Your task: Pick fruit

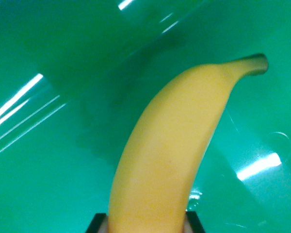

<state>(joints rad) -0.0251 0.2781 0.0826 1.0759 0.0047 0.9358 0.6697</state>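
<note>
Gripper (pixel 145 224) right at the near edge of the wrist view, and only two dark finger corners poke out, one on each side of the fruit, the left fingertip (pixel 96 223) and its partner on the right both hard against yellow skin, so the hand is clamped on the banana (pixel 167 150) at its thick near end. Banana fills the middle of the picture, big and smooth, rising from the near edge and curving away to the far right, where it narrows into a greenish-brown stem (pixel 254 64) with a dark tip. Skin looks clean yellow, a faint darker smudge low down near the fingers, no sticker, no brand, no printed letters anywhere on it that can be read. Behind it everything is glossy green, the inside of a green bin (pixel 48 184) by the look of the curved wall, though its rim is out of sight. Bright white streaks of reflected light run diagonally on the left, another short one sits far up top, and a white patch glints on the right near the banana's lower side. Soft shadow spreads to the left of the fruit on the green surface. Whether the banana touches that surface or hangs clear of it, cannot tell.
</note>
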